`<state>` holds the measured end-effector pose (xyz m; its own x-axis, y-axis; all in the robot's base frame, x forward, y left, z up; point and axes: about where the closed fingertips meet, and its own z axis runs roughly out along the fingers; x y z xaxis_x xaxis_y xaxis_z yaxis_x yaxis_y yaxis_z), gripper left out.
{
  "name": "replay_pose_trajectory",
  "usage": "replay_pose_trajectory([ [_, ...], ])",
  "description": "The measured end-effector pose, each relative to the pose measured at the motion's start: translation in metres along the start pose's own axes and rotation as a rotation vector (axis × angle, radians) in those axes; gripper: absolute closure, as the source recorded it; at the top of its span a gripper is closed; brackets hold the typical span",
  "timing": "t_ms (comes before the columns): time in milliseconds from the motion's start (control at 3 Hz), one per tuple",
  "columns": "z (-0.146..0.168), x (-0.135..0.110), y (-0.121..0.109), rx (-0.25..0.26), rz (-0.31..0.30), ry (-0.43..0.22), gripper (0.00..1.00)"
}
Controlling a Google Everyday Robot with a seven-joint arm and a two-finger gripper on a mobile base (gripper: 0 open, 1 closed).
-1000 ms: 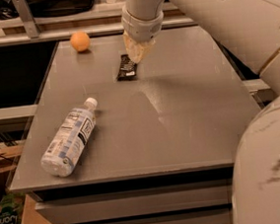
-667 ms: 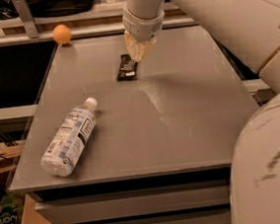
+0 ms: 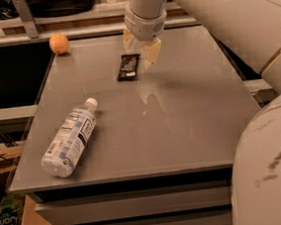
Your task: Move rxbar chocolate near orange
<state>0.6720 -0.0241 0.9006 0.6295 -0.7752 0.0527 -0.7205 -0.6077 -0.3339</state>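
Observation:
The rxbar chocolate [image 3: 128,67], a flat black wrapper with white lettering, lies on the grey table [image 3: 182,130] toward its far middle. My gripper [image 3: 140,47] hangs just above and behind the bar's far right end, open and holding nothing, with one finger [image 3: 152,53] beside the bar's right edge. The orange [image 3: 59,43] sits at the table's far left corner, well to the left of the bar and the gripper.
A clear plastic water bottle [image 3: 69,138] lies on its side at the near left of the table. My arm [image 3: 231,21] crosses the upper right. A shelf rail [image 3: 73,34] runs behind the far edge. Drawers [image 3: 134,204] sit below the tabletop.
The orange has shifted left along the far edge to the corner. My gripper has lifted slightly off the bar, which now shows fully. The bar and the bottle have not moved.

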Motion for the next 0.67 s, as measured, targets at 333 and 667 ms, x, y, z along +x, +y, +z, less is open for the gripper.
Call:
replay_pose_trajectory([
  [333, -0.0001, 0.0006, -0.0003, -0.008, -0.006, -0.002, 0.0],
  [667, -0.0003, 0.0001, -0.0004, -0.007, -0.009, -0.005, 0.0],
])
